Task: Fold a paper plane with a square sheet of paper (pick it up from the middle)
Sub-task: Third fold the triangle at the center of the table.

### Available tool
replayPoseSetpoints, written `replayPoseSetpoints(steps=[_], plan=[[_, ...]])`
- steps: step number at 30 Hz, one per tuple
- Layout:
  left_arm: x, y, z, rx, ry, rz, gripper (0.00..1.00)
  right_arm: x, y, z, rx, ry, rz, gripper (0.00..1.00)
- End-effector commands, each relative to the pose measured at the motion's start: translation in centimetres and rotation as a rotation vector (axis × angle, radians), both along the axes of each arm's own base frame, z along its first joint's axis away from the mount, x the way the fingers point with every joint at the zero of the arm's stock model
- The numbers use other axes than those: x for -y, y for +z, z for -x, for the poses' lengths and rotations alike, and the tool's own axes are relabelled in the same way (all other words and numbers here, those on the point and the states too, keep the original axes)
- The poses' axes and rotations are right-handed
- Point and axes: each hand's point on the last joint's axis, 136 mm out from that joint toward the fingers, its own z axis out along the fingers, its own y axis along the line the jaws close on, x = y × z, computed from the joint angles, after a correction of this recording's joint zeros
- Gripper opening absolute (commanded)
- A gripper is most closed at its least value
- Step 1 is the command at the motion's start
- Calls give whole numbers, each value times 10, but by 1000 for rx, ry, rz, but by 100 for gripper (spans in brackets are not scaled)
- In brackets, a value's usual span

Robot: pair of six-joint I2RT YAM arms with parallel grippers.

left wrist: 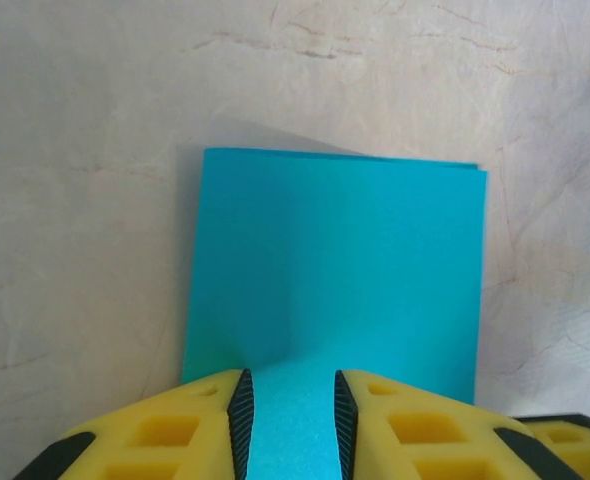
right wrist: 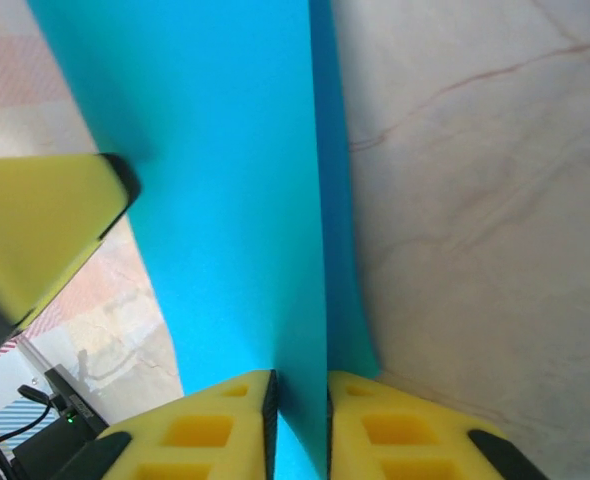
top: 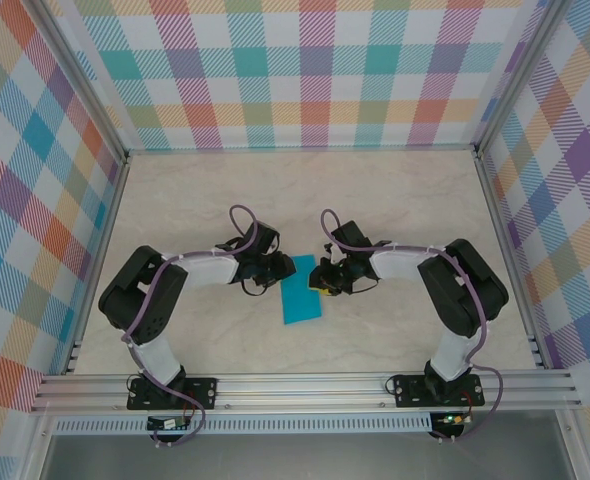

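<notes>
The square sheet of paper (top: pixel 302 290), teal-blue and folded into a rectangle, lies on the table between both arms. My left gripper (top: pixel 268 280) is at its left edge, and its jaws (left wrist: pixel 287 425) stand open over the paper (left wrist: pixel 335 270), which runs between the fingertips. My right gripper (top: pixel 326 279) is at the paper's right edge. Its fingers (right wrist: pixel 299 425) are a narrow gap apart, and a raised layer of the paper (right wrist: pixel 225 200) passes between them. The lower layer (right wrist: pixel 343 290) lies flat on the table. The left gripper's yellow finger (right wrist: pixel 45 230) shows beyond the sheet.
The pale marble-patterned tabletop (top: pixel 305 190) is ringed by checked walls (top: pixel 315 70) and an aluminium rail (top: pixel 305 385) along the near edge. Both arm bases (top: pixel 170 390) are bolted there. Free surface lies behind and to both sides of the paper.
</notes>
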Motion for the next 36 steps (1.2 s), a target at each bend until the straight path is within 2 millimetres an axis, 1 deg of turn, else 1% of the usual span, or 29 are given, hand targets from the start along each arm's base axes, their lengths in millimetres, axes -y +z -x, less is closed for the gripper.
replayPoseSetpoints(steps=[1, 3, 5, 8, 11, 15, 18, 21, 23, 25, 29, 32, 36], plan=[[-7, 20, 3, 25, -17, 2, 32, 3, -3, -1, -14, 1, 27, 17], [-6, 32, 3, 51, -25, 13, 34, 2, -4, 1, -28, -5, 19, 15], [-7, 40, 7, 64, -33, 15, 36, 0, -3, 1, -41, -13, 8, 13], [-7, 48, 19, 84, -60, 8, 38, 1, -3, 1, -66, -37, 18, 12], [-3, 57, 37, 116, -108, 2, 40, -4, 2, 1, -88, -53, -14, 12], [0, 70, 70, 195, -187, -33, 45, -7, 9, 2, -112, -50, -28, 11], [3, 80, 92, 277, -227, -40, 52, -6, 14, 2, -108, -41, -21, 11], [5, 87, 108, 355, -251, -45, 56, -6, 16, 3, -111, -31, -15, 11], [8, 88, 116, 414, -271, -72, 57, -7, 16, 4, -118, -28, -17, 11], [14, 88, 123, 496, -334, -132, 56, -7, 16, 3, -121, -27, -17, 11], [35, 89, 136, 656, -491, -221, 54, -6, 15, 4, -124, -22, -7, 11], [47, 89, 140, 765, -571, -291, 54, -6, 15, 4, -126, -23, -4, 11], [56, 80, 141, 826, -649, -375, 53, -6, 14, 4, -129, -23, -1, 11]])
